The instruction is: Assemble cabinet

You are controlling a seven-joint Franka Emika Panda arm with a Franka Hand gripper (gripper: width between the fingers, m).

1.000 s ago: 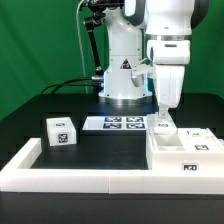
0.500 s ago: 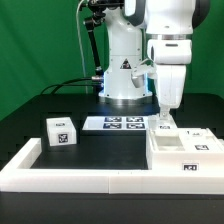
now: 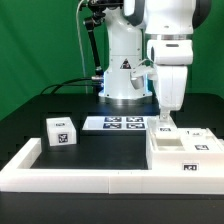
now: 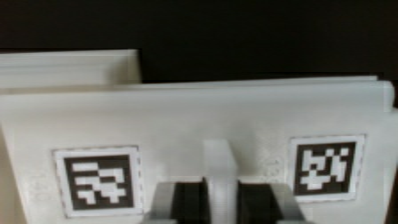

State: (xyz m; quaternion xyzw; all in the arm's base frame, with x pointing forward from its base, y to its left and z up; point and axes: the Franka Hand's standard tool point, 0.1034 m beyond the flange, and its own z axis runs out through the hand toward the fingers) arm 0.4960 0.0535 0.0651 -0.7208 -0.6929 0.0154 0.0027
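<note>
The cabinet shell, white with open square compartments and tags, lies at the exterior view's right. My gripper is down at its far left corner, on a small white tagged piece. In the wrist view that piece fills the picture, with two tags and a raised ridge between them. My gripper has its dark fingers close on either side of that ridge. A small white drawer block with a tag stands apart at the exterior view's left.
The marker board lies flat in front of the robot's base. A long low white border rail runs along the table's front and up the exterior view's left side.
</note>
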